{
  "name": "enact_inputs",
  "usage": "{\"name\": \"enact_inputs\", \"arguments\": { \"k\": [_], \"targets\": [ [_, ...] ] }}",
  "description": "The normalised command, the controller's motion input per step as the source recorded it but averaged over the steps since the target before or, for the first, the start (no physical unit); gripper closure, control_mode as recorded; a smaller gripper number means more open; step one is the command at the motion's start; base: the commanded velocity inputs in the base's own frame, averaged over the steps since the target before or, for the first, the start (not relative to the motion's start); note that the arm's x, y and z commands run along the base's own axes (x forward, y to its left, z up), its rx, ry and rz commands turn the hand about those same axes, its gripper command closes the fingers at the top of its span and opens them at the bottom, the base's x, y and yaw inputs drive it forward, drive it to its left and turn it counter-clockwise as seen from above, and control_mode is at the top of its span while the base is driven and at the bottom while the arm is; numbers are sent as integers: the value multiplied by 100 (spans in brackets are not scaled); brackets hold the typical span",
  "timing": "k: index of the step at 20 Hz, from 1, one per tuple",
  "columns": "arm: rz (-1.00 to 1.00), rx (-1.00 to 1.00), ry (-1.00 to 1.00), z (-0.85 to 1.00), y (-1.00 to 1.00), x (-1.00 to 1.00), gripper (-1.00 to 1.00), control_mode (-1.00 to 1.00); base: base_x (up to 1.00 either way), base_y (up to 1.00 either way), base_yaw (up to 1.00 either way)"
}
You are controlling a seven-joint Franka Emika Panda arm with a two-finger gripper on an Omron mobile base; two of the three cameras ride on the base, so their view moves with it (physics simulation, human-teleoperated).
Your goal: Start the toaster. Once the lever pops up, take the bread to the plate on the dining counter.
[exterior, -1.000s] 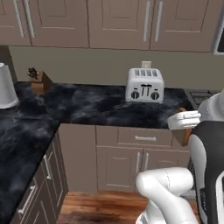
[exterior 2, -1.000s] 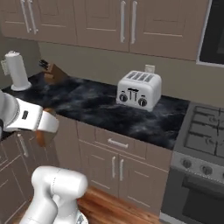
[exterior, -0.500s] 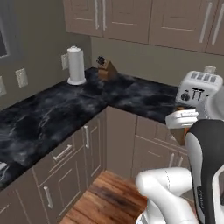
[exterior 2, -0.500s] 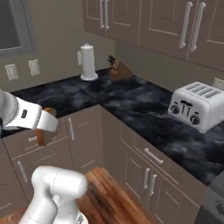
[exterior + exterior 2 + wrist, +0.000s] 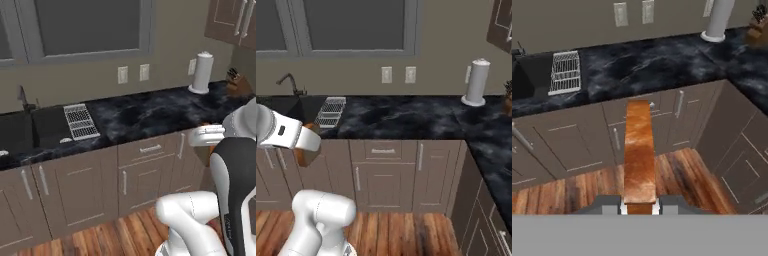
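Gripper (image 5: 639, 206) jaws clamped on bread (image 5: 638, 150); slice held edge-on, long axis pointing straight out from fingertips, above wood floor before cabinets. Black worktop (image 5: 657, 65) lies beyond slice's far end. Plate, dining counter: position unknown.

Black marbled counter (image 5: 145, 117) over grey-brown cabinets (image 5: 90, 185) and wood floor (image 5: 406, 235). On it: wire rack (image 5: 80, 121) at 9 o'clock beside the sink (image 5: 25, 132); paper towel roll (image 5: 202, 73) and knife block (image 5: 238, 82) at 2 o'clock.

Toaster gone; sink (image 5: 20, 131) now ahead
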Motion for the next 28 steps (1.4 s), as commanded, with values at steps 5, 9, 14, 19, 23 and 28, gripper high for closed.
{"name": "enact_inputs", "arguments": {
  "k": [5,9,14,19,23,28],
  "targets": [
    [0,0,0,0,0,0,100,100,-18,17,100],
    [0,0,0,0,0,0,100,100,-16,8,100],
    [0,0,0,0,0,0,100,100,-13,11,100],
    [0,0,0,0,0,0,100,100,-13,6,100],
    [0,0,0,0,0,0,100,100,-4,0,100],
    [0,0,0,0,0,0,100,100,0,0,100]
  ]
}}
